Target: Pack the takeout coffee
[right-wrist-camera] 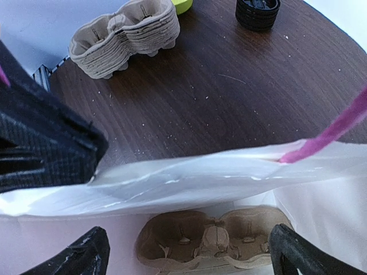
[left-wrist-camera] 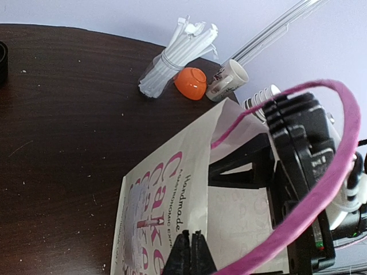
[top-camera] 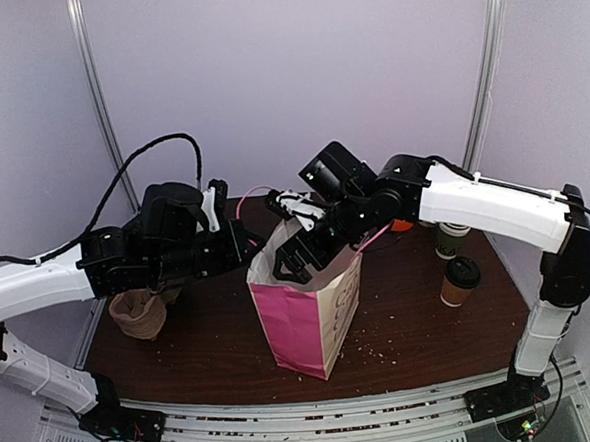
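Right pincer [right-wrist-camera: 189,255] hangs apart over the paper bag [top-camera: 301,316], cup carrier [right-wrist-camera: 212,240] beneath it; left pincer [left-wrist-camera: 192,249], clamped on the rim, could slip, closing the mouth against the takeout coffee [top-camera: 461,281].

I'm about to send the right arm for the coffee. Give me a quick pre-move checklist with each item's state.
1. Pink bag held open, left gripper pinched on its rim: ok.
2. Carrier tray lying flat in the bag's bottom, wells empty: ok.
3. Right gripper open and empty at the bag mouth: ok.
4. Takeout coffee upright, lid on, right of the bag: ok.
5. Pink handle clear of the right gripper's way out: cannot tell; it runs close beside it.
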